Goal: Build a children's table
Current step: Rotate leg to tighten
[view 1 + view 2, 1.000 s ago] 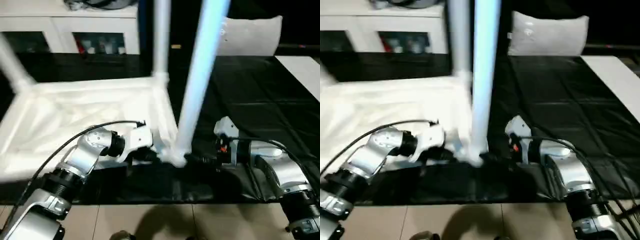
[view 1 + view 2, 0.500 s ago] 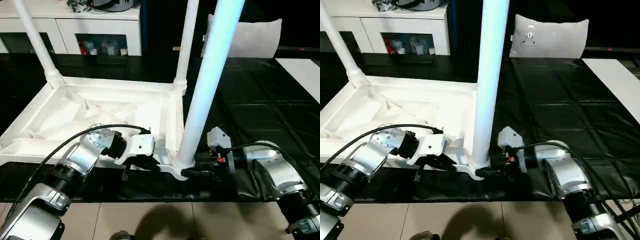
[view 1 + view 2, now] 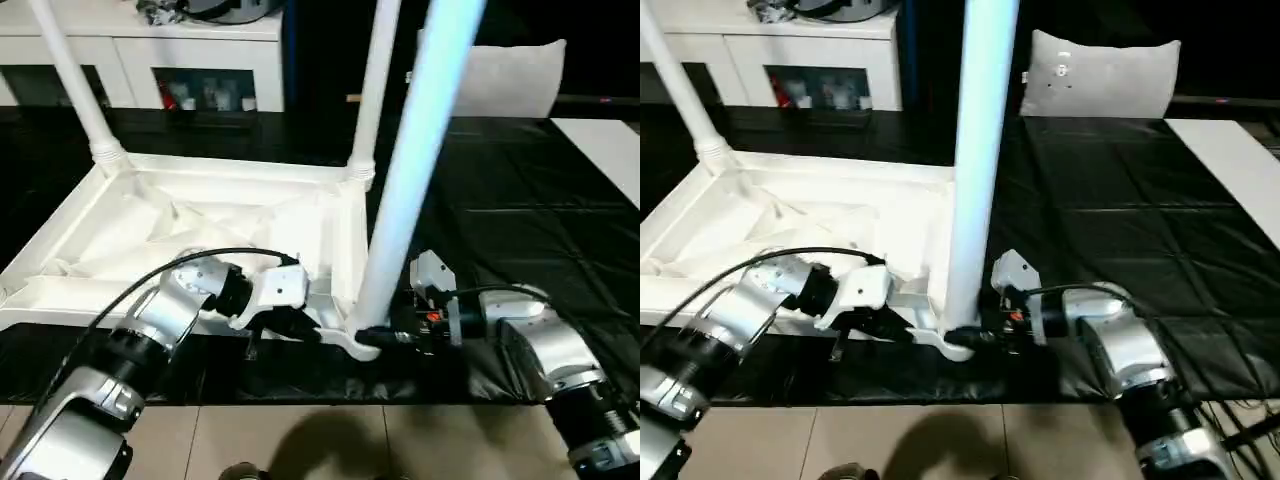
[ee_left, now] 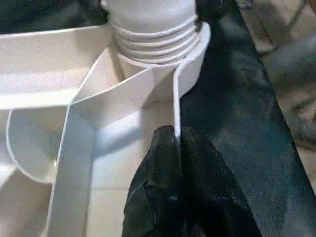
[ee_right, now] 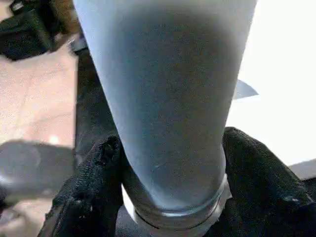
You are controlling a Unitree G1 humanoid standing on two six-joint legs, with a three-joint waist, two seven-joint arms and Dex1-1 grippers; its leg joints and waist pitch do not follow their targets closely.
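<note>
Tabletop is laid upside down on black sheet, ribbed underside up. 3 legs are seen standing in corner sockets. Near-right leg is flanked at its base by right gripper, fingers on both sides, wrapped around it. Left gripper is pinched tight on tabletop's near rim, just beside that socket.

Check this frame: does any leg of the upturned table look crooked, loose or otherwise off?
None clearly does. The near leg stands upright in its corner socket on the tabletop, like the two far legs. The right gripper straddles its base; the left gripper pinches the tabletop's rim beside it.
</note>
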